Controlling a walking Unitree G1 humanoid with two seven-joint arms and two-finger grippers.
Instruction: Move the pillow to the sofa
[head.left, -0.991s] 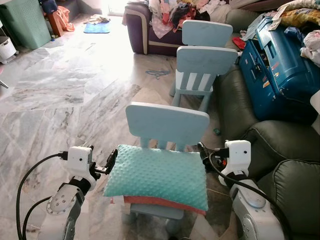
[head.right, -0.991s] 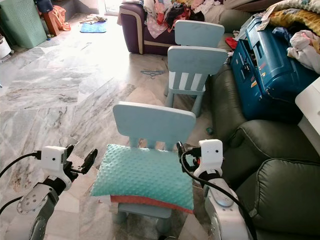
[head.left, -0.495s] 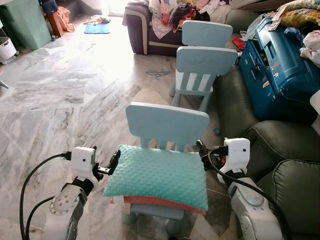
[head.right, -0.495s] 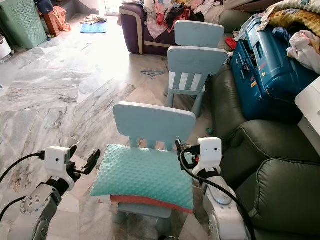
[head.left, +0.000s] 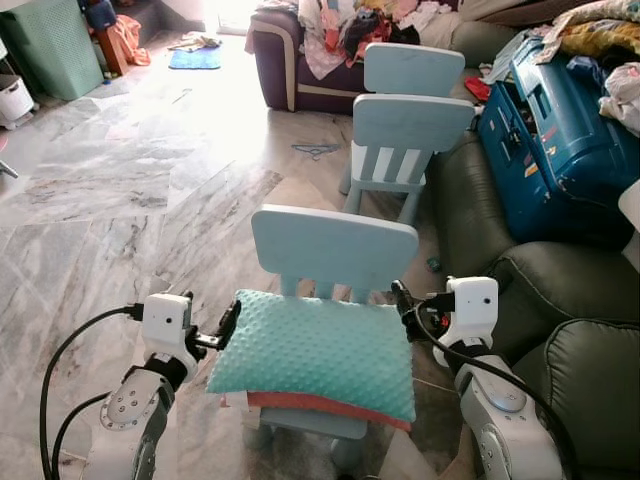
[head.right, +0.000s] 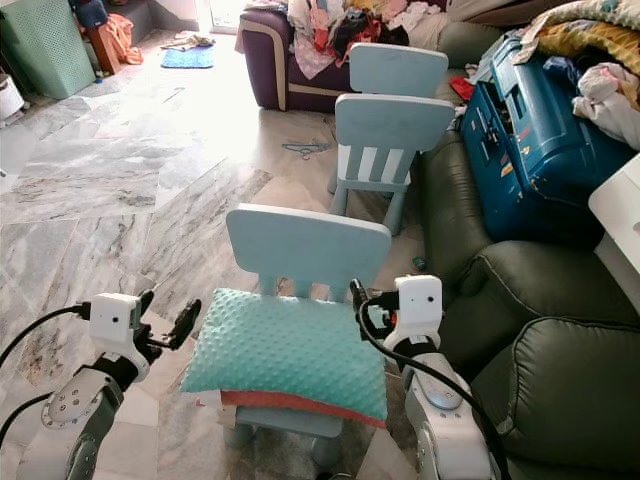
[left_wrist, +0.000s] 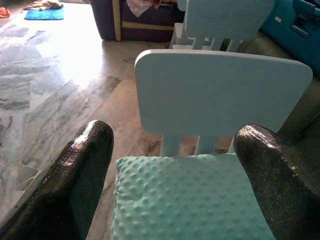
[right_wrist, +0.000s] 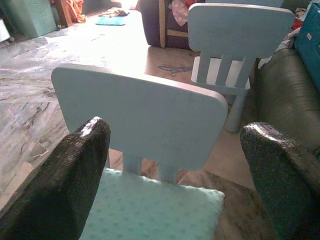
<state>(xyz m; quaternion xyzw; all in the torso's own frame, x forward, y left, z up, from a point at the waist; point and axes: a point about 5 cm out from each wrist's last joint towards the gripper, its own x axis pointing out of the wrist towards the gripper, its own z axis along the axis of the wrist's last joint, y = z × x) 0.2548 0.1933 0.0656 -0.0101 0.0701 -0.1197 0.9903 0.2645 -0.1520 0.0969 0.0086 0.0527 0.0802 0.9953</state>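
The teal dotted pillow (head.left: 318, 350) lies on the seat of the pale blue child's chair (head.left: 334, 245), overhanging its sides. My left claw (head.left: 222, 327) and right claw (head.left: 402, 301) flank its sides, fingers apart, gripping nothing.

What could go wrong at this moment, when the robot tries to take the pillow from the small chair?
1. The left gripper and right gripper are open at the two ends of the teal pillow; a soft pillow may sag or slip if it is pinched only at the edges.
2. The pillow lies against the backrest of the light blue chair, so lifting may drag or tip it.
3. A red layer lies under the pillow and may come along.
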